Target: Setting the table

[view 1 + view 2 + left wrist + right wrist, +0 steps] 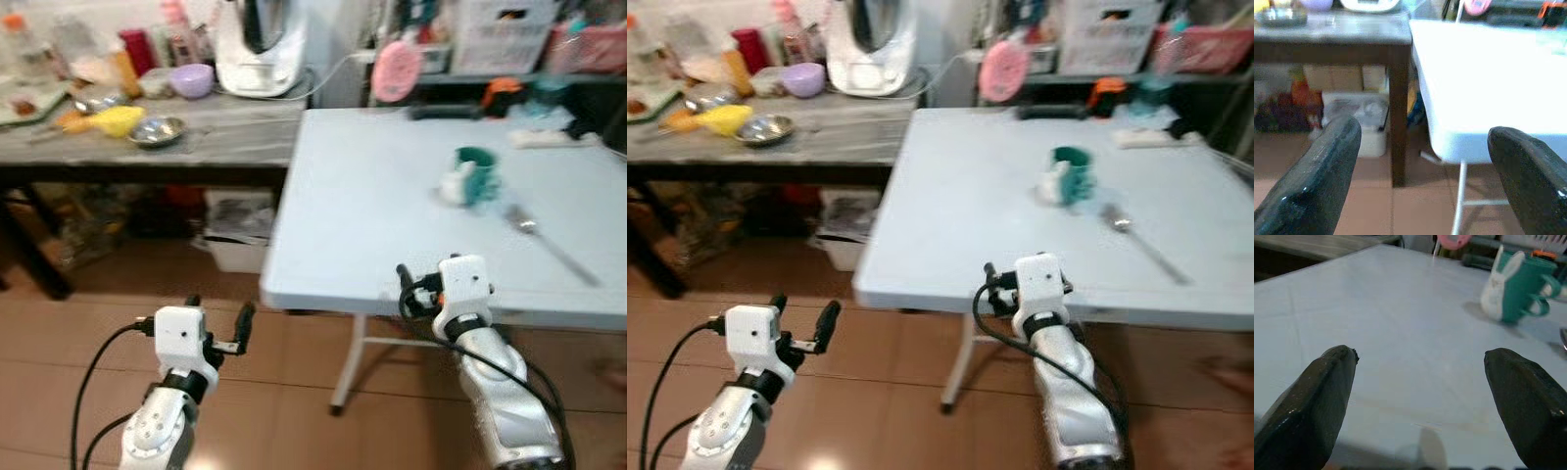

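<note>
A teal mug [476, 174] with a white rabbit figure on its side stands on the white folding table [372, 206], near its middle. Just right of the mug lies a metal spoon [547, 243], its handle pointing toward the table's near right. My right gripper [1420, 396] is open and empty, hovering over the table's near edge with the mug [1518, 286] well ahead of it. Down at the left, my left gripper [217, 318] is also open and empty, held over the floor short of the table's near left corner [1449, 142].
A dark wooden side table [225, 132] at the left carries a steel bowl [157, 129], a purple bowl [192, 78] and a white appliance [260, 44]. Under it sits a white bin [235, 235]. A white power strip [549, 137] lies at the folding table's far right.
</note>
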`<state>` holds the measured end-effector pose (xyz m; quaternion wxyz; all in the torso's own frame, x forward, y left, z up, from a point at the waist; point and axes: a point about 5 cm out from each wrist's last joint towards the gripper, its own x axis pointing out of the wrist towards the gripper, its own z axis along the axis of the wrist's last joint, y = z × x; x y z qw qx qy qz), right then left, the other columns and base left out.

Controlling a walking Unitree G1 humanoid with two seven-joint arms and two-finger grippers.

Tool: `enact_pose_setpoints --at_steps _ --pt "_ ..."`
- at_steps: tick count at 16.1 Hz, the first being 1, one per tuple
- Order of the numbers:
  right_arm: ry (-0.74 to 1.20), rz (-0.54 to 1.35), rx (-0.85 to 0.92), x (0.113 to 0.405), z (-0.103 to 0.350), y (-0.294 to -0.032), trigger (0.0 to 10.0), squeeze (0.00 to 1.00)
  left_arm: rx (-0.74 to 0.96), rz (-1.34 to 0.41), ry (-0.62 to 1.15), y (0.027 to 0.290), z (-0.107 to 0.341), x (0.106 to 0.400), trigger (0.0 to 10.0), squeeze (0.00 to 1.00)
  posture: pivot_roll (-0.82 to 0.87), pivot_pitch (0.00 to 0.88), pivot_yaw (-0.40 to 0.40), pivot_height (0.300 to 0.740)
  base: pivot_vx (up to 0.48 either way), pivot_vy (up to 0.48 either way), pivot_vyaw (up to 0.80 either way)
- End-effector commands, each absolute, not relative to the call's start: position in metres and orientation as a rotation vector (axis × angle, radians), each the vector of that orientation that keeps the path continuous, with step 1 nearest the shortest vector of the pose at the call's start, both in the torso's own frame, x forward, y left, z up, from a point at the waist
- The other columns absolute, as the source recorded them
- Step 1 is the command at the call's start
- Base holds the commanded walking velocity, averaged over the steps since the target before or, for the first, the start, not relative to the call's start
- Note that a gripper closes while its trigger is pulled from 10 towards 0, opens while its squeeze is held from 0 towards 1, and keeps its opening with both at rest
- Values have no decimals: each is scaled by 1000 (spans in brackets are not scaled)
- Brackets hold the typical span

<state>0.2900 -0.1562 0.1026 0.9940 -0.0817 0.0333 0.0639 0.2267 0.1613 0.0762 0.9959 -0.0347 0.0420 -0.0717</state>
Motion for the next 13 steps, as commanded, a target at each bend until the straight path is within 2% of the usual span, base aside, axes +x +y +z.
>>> enact_pose_setpoints --at_steps 1,11,13 --pt "47 143 -163 292 107 -152 10000 0 -56 -132 73 167 80 229 10000 0 -140 17 74 740 0 -480 0" --pt "35 140 -161 294 108 -150 10000 0 -48 -132 77 169 80 228 10000 0 -135 18 77 740 0 -480 0" --pt "33 139 -160 294 109 -150 10000 0 -63 -123 77 169 80 228 10000 0 -135 19 78 740 0 -154 0"
